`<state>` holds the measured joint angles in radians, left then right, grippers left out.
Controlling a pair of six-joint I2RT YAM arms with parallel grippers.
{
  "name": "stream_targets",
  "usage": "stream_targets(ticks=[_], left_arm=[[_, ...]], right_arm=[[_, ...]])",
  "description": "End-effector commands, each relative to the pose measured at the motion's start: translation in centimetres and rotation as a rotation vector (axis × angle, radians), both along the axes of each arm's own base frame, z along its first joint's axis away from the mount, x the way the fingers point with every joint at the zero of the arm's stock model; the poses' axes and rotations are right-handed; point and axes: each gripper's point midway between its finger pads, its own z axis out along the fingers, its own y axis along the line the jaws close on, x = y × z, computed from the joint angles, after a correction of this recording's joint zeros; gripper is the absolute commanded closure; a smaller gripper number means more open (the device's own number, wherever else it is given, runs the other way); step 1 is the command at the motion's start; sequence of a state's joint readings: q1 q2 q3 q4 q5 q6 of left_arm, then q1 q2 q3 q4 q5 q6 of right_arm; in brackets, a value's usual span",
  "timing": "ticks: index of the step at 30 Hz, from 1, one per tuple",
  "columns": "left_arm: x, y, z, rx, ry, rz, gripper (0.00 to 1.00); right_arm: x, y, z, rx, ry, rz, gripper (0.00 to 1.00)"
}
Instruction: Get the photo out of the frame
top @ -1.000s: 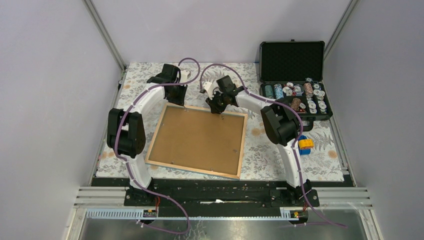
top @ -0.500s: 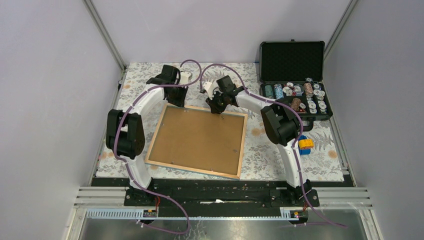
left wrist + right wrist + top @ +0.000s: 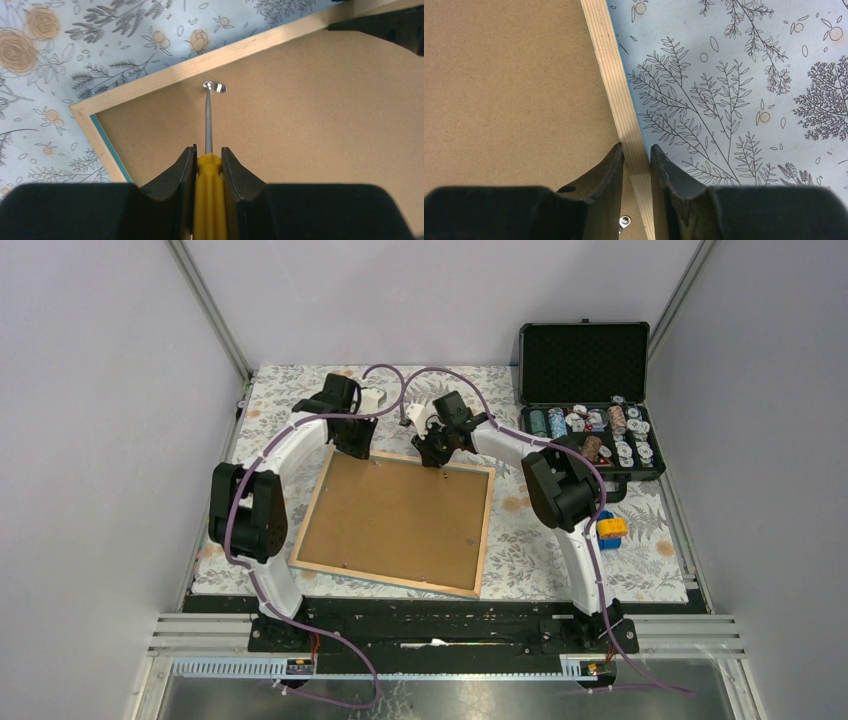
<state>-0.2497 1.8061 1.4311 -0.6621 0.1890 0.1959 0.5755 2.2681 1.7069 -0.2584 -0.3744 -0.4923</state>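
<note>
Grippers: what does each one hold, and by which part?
Left gripper clamps a yellow-handled screwdriver by its handle. Right gripper pinches the pale wood rim of the face-down picture frame at its far edge.

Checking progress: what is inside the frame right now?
The frame lies face down; only its brown backing panel and wood rim show. Whatever sits beneath is covered.

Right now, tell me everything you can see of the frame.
The frame lies flat and face down on the floral tablecloth, slightly askew, with its brown fibreboard back up inside a pale wood rim. A sliver of light-blue front border shows at one corner. Small metal tabs sit along the rim's inner edge. The left gripper holds a yellow-handled screwdriver with its tip at one tab. The right gripper pinches the far rim. The photo is not visible.
</note>
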Motion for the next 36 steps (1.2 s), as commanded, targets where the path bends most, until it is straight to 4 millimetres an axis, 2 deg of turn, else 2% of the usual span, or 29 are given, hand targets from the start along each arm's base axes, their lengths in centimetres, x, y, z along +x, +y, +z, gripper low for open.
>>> stream_targets(ticks=[1,6,9,17,26,36], left_arm=[[-3.4,-1.0,-0.1,-0.037,0.096,-0.051,1.0],[-3.9,-1.7,0.3,-0.067,0.103,-0.059,1.0],[-3.2,-1.7,1.1,-0.089,0.084,-0.033,1.0],[0.0,1.1,2.4,-0.085,0.023,0.072,1.0],[2.3,0.3,3.5,-0.122,-0.028,0.091,1.0],[3.4,-1.2,2.5,-0.137,-0.012,0.08,1.0]], right_arm=[[-2.7,-4.4,-4.0,-0.192,0.124,-0.077,1.0],[-2.8,-4.5,-4.1,-0.197,0.124,-0.081,1.0],[-2.6,-4.6,-4.0,-0.198,0.123,-0.092,1.0],[-1.9,-4.9,-3.8,-0.177,0.146,-0.159,1.0],[-2.4,-4.8,-3.9,-0.162,0.167,-0.156,1.0],[-2.6,-4.9,-3.9,-0.165,0.171,-0.157,1.0]])
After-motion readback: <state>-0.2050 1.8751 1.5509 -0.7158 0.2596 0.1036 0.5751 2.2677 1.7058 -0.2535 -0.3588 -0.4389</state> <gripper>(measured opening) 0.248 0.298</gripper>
